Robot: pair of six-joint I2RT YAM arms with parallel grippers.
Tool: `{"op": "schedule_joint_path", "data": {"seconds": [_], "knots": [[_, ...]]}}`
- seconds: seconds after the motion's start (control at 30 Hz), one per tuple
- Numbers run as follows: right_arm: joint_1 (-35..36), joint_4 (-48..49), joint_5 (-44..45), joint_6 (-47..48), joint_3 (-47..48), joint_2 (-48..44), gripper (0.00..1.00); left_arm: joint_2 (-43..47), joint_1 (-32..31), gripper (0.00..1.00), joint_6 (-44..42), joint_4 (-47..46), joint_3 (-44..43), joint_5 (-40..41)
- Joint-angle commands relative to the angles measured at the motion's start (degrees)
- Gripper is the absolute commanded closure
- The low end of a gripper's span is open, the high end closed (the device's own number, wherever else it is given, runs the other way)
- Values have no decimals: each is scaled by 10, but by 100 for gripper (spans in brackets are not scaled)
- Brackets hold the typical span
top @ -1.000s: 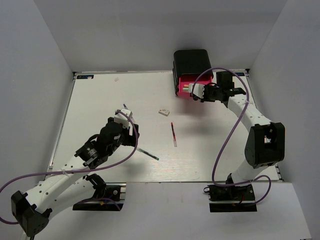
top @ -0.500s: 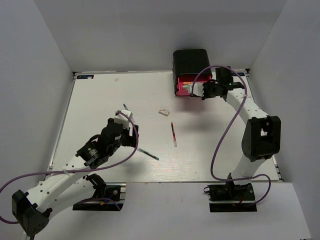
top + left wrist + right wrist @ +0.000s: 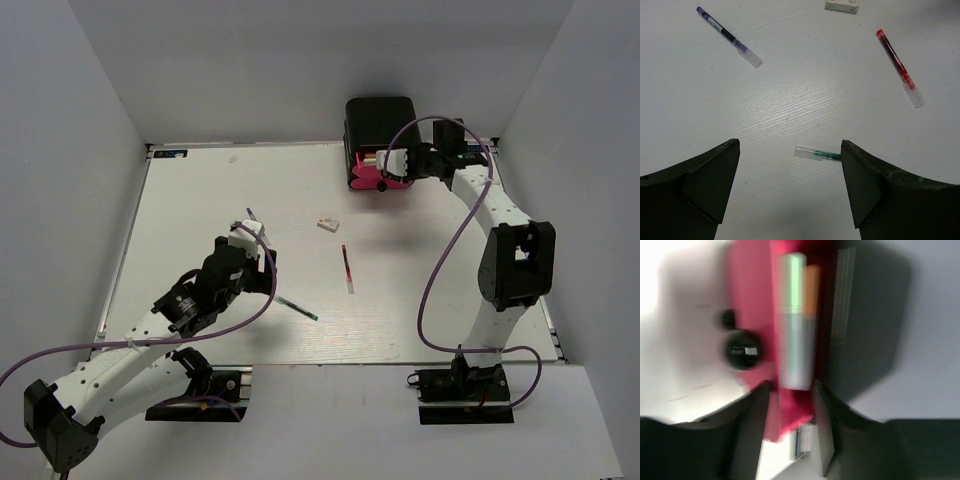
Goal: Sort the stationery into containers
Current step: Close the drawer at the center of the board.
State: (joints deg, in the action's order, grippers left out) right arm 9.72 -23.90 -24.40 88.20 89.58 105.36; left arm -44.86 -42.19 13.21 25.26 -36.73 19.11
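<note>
The pale green marker [image 3: 792, 320] and orange-capped pen [image 3: 812, 290] lie in the pink drawer [image 3: 747, 300], with the right pincer [image 3: 392, 165] there, its grip too blurred to tell. The red pen [image 3: 897, 65], teal pen [image 3: 820, 155], purple pen [image 3: 727, 36] and white block [image 3: 841, 5] lie unsorted on the tabletop [image 3: 790, 100] by the released left pincer [image 3: 790, 146].

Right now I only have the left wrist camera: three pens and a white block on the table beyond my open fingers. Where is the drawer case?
Observer: The black case stands at the far edge of the table, right of centre. One pink-red drawer is partly open.
Operator: And the right arm?
Observer: The right gripper is reaching over that open drawer from the right.
Operator: Is anything in the drawer already?
Observer: Yes. The right wrist view is blurred, but it shows a pale green marker and an orange-capped pen lying side by side in it.
</note>
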Motion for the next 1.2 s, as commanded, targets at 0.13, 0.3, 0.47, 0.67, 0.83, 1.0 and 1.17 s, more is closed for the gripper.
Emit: {"op": "schedule_joint_path", "data": {"seconds": [0.13, 0.3, 0.47, 0.67, 0.83, 1.0, 1.17], "knots": [[-2, 220, -11, -95, 23, -26, 27, 6, 1, 8, 5, -5, 4, 10], [-7, 210, -48, -131, -8, -57, 24, 7, 1, 8, 5, -5, 4, 10], [-14, 116, -112, -155, -25, -93, 79, 13, 1, 8, 5, -5, 4, 0], [-14, -30, -130, -108, -35, -82, 100, 18, 1, 8, 0, -10, 4, -6], [-17, -84, -108, -92, -22, -32, 100, 18, 1, 8, 0, -10, 4, -6], [-17, -80, -87, -102, -7, 2, 100, 18, 1, 8, 0, -10, 4, -11], [-18, -3, -54, -144, -27, 19, 100, 18, 1, 8, 0, -10, 4, -11]]}}
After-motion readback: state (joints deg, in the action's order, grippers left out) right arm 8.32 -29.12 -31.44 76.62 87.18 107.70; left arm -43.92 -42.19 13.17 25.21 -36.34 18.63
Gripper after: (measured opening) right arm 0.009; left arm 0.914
